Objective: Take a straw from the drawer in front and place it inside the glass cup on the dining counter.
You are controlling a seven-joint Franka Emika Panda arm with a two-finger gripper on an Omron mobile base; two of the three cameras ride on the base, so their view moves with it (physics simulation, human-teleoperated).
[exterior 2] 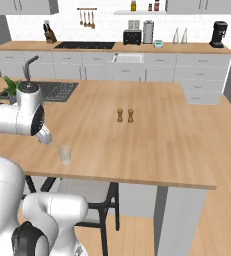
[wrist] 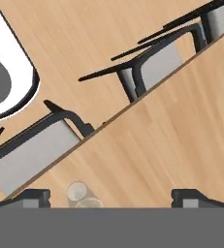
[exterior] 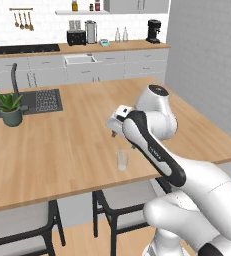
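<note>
**Above the glass cup at the tabletop's near edge**

Over the dining counter's tabletop (exterior: 77,135), the gripper (wrist: 111,196) hangs with jaws spread wide, nothing seen between them. Just below stands the glass cup (exterior: 122,160), close to the near edge, above the grey stools (exterior: 122,197). No writing is readable anywhere. Two small shakers (exterior 2: 125,115) stand close together, mid-tabletop; open wood surrounds the cup. A potted plant (exterior: 9,107) sits beside the sink.

Glass cup (wrist: 78,193) near counter edge, stools (wrist: 154,68) beyond.
</note>
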